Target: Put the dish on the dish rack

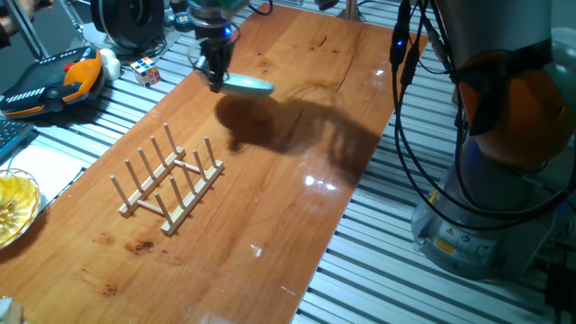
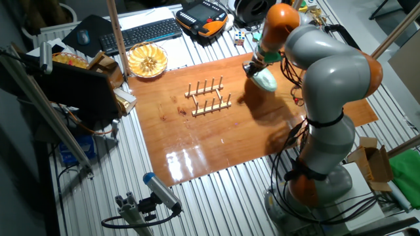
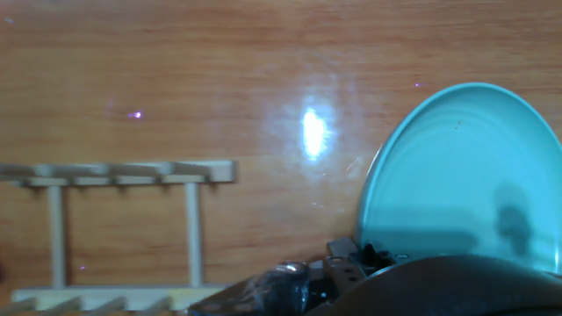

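The dish (image 1: 250,86) is a pale mint plate held off the wooden table, seen nearly edge-on and casting a dark shadow below it. My gripper (image 1: 216,76) is shut on its rim. In the other fixed view the dish (image 2: 266,80) hangs right of the dish rack (image 2: 209,97), beside my gripper (image 2: 252,69). The dish rack (image 1: 171,180) is a small light-wood frame with two rows of upright pegs; it stands nearer the front left, nothing in it. In the hand view the dish (image 3: 465,175) fills the right side and the dish rack (image 3: 123,219) lies lower left.
A yellow translucent bowl (image 1: 13,207) sits at the table's left edge, also seen as the bowl (image 2: 147,60). A Rubik's cube (image 1: 147,70) and an orange-black pendant (image 1: 54,81) lie beyond the board. A keyboard (image 2: 141,33) is behind. The arm's base (image 1: 504,180) stands right.
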`<state>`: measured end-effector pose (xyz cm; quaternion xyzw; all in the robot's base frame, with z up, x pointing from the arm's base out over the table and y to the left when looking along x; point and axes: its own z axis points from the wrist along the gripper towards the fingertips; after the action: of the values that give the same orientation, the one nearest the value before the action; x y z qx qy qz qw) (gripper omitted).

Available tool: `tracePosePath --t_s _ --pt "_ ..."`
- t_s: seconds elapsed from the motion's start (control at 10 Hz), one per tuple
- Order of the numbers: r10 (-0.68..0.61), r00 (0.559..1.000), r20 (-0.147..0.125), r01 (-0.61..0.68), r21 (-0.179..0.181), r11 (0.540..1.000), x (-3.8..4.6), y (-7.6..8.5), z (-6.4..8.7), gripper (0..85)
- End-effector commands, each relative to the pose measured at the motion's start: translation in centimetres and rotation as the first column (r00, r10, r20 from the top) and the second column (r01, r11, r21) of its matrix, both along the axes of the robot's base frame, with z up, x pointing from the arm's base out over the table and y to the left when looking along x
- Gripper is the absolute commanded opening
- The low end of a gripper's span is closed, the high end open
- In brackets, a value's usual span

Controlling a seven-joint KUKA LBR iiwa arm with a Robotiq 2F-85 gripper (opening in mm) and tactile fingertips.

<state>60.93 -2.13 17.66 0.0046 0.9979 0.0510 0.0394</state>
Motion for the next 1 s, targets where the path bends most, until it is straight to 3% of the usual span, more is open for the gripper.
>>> tracePosePath --t_s 0.0,0.4,0.6,0.9 --pt "0.002 1.0 -0.002 -0.002 0.007 1.0 0.2 1.8 0.5 0.7" --pt "-0.018 1.0 -0.013 0.019 0.044 0.999 0.2 6.1 2.4 0.7" --pt "-0.028 1.0 -0.013 0.028 0.043 0.999 -0.47 7.8 2.1 0.7" --pt "-0.017 1.0 -0.024 0.018 0.047 0.999 -0.58 8.0 1.8 0.7"
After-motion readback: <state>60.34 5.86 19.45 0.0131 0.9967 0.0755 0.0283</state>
